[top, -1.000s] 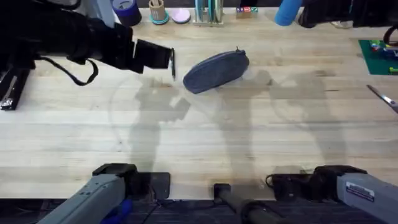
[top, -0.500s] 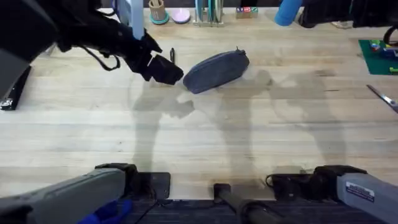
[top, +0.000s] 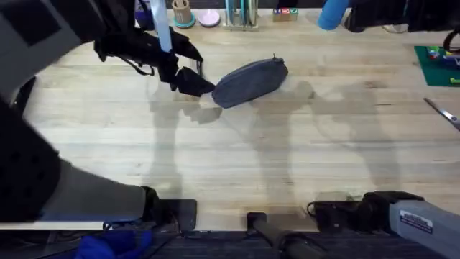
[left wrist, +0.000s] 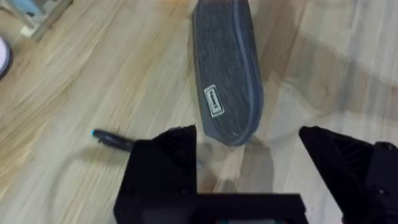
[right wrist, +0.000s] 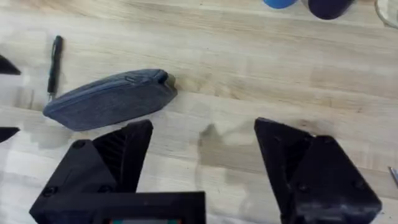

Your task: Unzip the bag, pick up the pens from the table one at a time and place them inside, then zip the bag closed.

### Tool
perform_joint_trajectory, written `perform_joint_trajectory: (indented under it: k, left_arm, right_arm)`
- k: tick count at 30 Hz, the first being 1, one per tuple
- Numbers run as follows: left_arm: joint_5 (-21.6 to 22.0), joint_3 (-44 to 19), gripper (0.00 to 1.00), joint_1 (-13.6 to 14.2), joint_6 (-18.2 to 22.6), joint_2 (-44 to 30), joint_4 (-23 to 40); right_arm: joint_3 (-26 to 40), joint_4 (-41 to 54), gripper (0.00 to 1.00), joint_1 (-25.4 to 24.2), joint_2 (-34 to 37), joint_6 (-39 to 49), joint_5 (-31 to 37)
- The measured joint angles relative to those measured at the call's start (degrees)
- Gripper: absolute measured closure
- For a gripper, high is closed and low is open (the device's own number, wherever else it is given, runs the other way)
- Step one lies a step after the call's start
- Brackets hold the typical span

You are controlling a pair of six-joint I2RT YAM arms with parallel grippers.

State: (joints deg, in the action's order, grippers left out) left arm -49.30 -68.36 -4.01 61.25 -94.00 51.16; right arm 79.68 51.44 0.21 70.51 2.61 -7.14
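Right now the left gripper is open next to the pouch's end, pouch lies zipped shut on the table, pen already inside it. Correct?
Not quite. The pen is not inside; the right wrist view shows it lying on the table beside the pouch. The rest holds: the left gripper is open by the pouch's end, and the pouch lies closed on the table.

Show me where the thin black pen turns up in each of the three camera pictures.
Overhead: the thin black stick pen lies on the pale wooden table, just left of the grey-blue fabric pouch.
Left wrist: pen, partly behind a finger.
Right wrist: pen, beyond the pouch's end.
Shared landmark: the pouch.
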Motion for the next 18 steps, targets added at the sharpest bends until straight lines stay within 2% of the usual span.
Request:
perform_joint_trajectory:
  k: [7,18]
  left_arm:
    - [-5.8,0.0,0.006,0.0,5.9,-6.2,-0.4]
    - [-10.2,0.0,0.006,0.0,11.1,-12.5,-0.4]
  right_arm:
    - [0.0,0.0,0.005,0.0,0.0,0.0,0.0]
    - [0.0,0.0,0.005,0.0,0.0,0.0,0.0]
